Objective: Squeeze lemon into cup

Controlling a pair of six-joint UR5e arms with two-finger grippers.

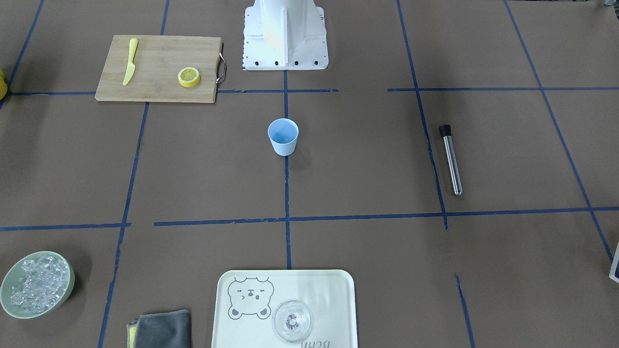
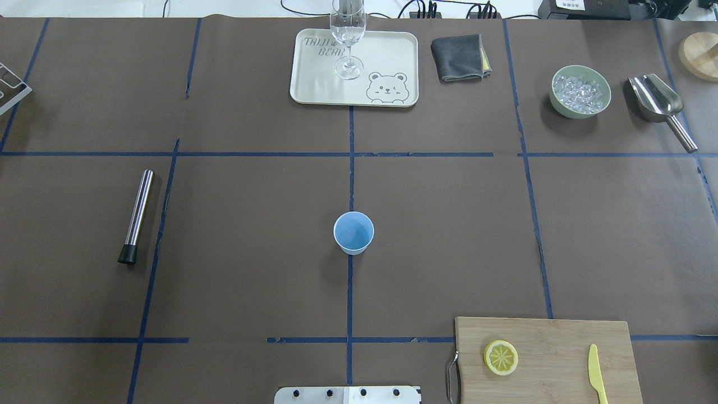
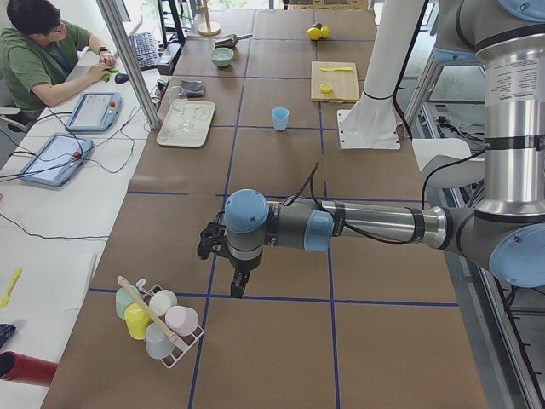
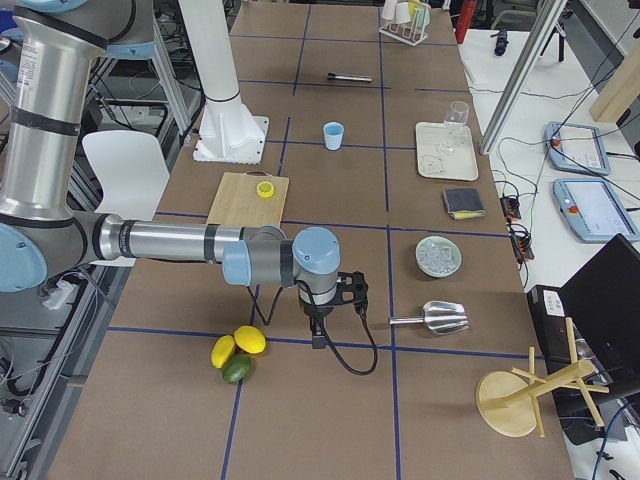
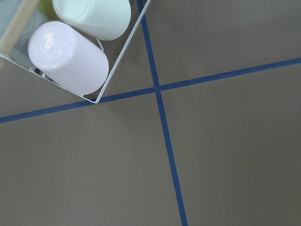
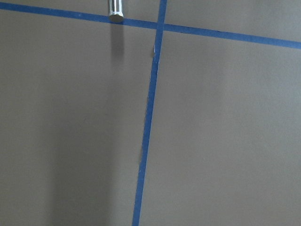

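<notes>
Light-blue plastic cup (image 2: 353, 233): upright at the centre of the desk (image 2: 252, 224), empty. Lemon (image 2: 501, 357): flat on the wooden cutting board (image 2: 561, 342), well apart from the cup. Green bowl (image 2: 579, 114): holds ice. Tray (image 2: 320, 78): carries an empty stemmed glass (image 2: 348, 33); the print "BEAR" is legible. Left gripper (image 3: 241, 285) and right gripper (image 4: 318, 335): over bare desk; whether either is wide or narrow cannot be told.

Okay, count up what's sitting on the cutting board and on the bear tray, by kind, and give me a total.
Lemon slice: 1, on the cutting board
Yellow knife: 1, on the cutting board
Wine glass: 1, on the tray
Total: 3
</notes>
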